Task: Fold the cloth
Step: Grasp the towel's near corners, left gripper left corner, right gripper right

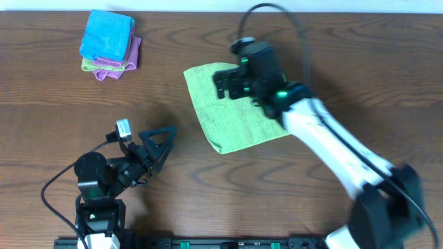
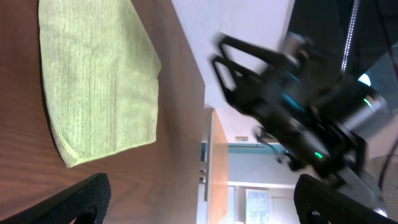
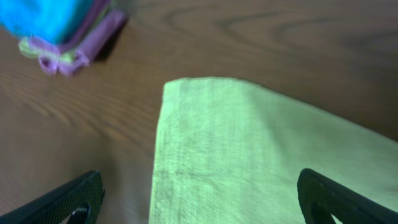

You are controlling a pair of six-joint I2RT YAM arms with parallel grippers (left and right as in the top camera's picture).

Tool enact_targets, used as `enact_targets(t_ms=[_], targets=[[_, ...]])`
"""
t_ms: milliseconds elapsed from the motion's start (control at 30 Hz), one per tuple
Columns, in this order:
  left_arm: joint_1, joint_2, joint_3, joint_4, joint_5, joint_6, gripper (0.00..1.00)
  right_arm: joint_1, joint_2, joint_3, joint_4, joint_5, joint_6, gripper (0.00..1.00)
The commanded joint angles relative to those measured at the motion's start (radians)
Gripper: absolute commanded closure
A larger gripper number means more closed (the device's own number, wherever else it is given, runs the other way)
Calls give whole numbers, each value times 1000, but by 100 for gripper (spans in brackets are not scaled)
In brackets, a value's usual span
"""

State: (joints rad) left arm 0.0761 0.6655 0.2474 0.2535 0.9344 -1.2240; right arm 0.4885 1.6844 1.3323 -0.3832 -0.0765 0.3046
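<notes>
The lime-green cloth (image 1: 239, 117) lies spread out flat on the wooden table, right of centre, as a slightly slanted rectangle. My right gripper (image 1: 225, 81) hovers over its far left corner with its jaws wide open and nothing between them. In the right wrist view the cloth (image 3: 261, 149) fills the space below the open right gripper (image 3: 202, 199). My left gripper (image 1: 166, 149) stands open near the front left, well apart from the cloth. The left wrist view shows the cloth (image 2: 93, 81) at the upper left, with the left gripper (image 2: 202, 205) empty.
A stack of folded cloths (image 1: 109, 45), blue on top of purple and green, sits at the far left corner and appears again in the right wrist view as the stack (image 3: 62, 31). The right arm (image 1: 332, 145) reaches diagonally across the table's right side.
</notes>
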Motion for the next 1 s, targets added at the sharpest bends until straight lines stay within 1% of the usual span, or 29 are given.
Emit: enact_targets(t_ms=[0, 67, 167, 300, 433, 600, 667, 700, 867, 967], targets=[[-15, 6, 9, -41, -24, -37, 5, -103, -55, 8, -106, -128, 23, 1], [-43, 24, 9, -95, -43, -48, 5, -188, -67, 8, -195, -221, -9, 1], [-103, 74, 10, -135, -75, -56, 5, -296, -67, 8, -280, -371, -78, 1], [-188, 177, 10, -138, -106, -56, 4, -382, -67, 8, -379, -399, -108, 1], [-273, 293, 25, -138, -168, -55, 4, -392, -67, 8, -454, -401, -139, 1], [-339, 429, 49, -135, -229, -50, 4, -389, -67, 8, -483, -403, -138, 1], [-354, 487, 57, -114, -248, -31, 4, -389, -67, 8, -489, -403, -138, 1], [-361, 532, 59, -79, -267, -32, 4, -389, -67, 8, -497, -403, -138, 1], [-361, 627, 59, 21, -299, -33, 4, -389, -67, 8, -515, -403, -138, 1], [-364, 672, 68, 45, -318, -33, 4, -389, -67, 8, -518, -403, -138, 1]])
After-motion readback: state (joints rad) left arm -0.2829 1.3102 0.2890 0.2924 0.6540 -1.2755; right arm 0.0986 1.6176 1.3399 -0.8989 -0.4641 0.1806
